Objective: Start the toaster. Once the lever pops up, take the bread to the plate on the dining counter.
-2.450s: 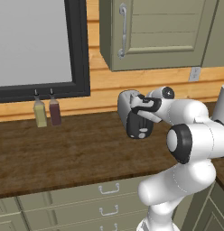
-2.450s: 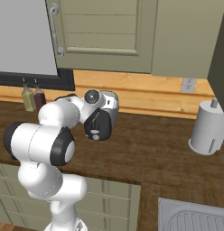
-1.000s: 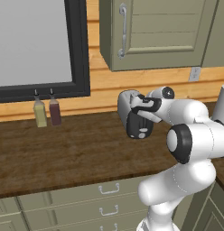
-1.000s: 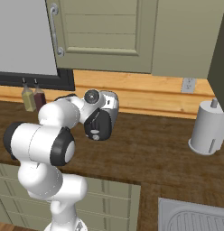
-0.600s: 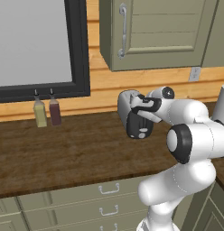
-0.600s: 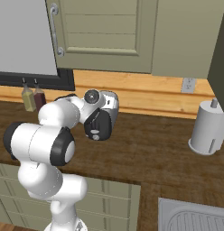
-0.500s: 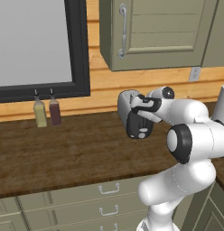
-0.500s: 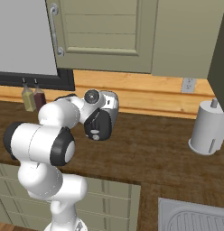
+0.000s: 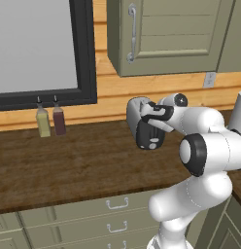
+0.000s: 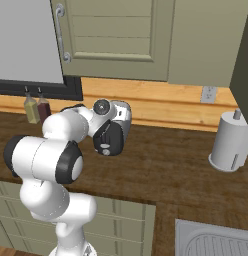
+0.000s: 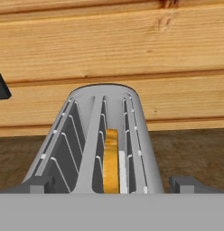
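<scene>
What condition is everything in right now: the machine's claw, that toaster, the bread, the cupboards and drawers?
gripper: open, fingers wide, poised over the toaster.
toaster: upright on the counter, one slot loaded.
bread: standing on edge inside the right slot.
cupboard door: closed.
drawers: closed.
two bottles: upright by the wall.

Two bottles [image 9: 50, 121] against wall under dark-framed window [image 9: 40, 48]. Paper towel roll [image 10: 230, 141] upright near sink [image 10: 213, 240]. Olive cabinet [image 9: 166, 34] overhead; wall outlet [image 10: 209, 93].
</scene>
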You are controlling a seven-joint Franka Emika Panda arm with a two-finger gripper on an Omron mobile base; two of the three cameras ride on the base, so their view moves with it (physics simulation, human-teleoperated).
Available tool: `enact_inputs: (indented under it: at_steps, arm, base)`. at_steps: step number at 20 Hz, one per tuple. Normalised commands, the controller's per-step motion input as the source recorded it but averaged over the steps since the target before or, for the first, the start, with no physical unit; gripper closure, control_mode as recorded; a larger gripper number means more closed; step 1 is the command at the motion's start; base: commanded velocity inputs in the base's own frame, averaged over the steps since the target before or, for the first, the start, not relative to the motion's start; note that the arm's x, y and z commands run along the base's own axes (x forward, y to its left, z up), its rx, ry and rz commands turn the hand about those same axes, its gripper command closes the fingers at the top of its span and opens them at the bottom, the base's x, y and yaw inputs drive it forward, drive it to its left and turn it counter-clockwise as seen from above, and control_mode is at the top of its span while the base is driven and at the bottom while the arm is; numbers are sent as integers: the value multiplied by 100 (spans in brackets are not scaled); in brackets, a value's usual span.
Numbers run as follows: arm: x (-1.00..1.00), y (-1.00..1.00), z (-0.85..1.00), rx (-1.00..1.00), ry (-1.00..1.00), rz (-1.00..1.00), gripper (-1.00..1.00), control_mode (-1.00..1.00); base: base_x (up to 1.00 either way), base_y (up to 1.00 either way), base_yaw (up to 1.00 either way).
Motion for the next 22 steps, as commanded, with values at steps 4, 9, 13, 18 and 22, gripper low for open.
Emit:
enact_inputs:
  at_steps: [4,9,13,18,22]
  arm:
    - [0,0,0,0,0,0,-100,-100]
    - [0,0,0,0,0,0,-100,-100]
    - [0,0,0,0,0,0,-100,-100]
    - [0,0,0,0,0,0,-100,-100]
    - [0,0,0,0,0,0,-100,-100]
  base:
    - [0,0,0]
    - [0,0,0]
    - [0,0,0]
    - [0,0,0]
    - [0,0,0]
